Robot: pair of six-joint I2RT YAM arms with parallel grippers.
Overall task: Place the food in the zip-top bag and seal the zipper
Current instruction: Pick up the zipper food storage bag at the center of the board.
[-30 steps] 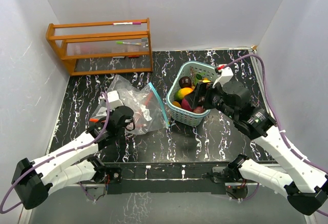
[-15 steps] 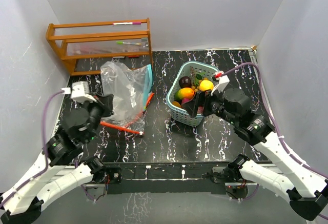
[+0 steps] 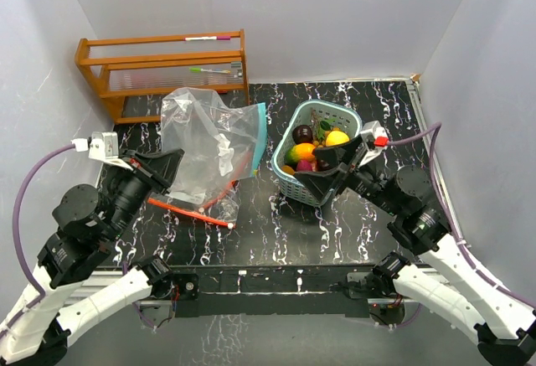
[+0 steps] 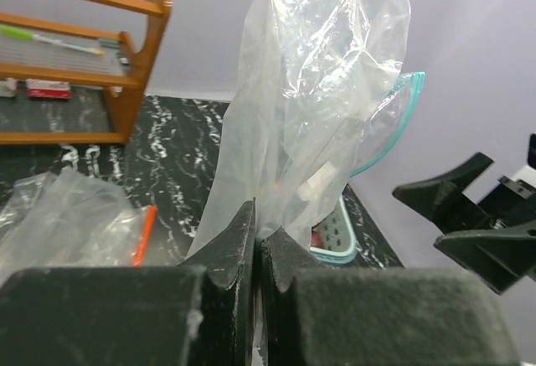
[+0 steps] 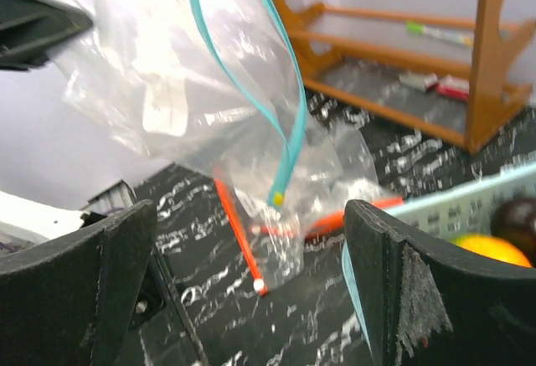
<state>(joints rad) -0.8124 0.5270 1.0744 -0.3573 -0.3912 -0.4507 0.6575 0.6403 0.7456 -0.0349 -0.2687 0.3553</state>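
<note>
Two arms aloft: left jaws tight on zip-top bag (image 3: 205,136), right jaws wide.

The black, white-veined worktop (image 3: 352,224) carries three things: a wooden rack (image 3: 167,77) in the far left corner, a teal lattice basket (image 3: 295,185) right of centre (nearer the far edge), and a crumpled clear bag with a red zipper strip (image 3: 191,213) lying flat toward the left edge.
</note>
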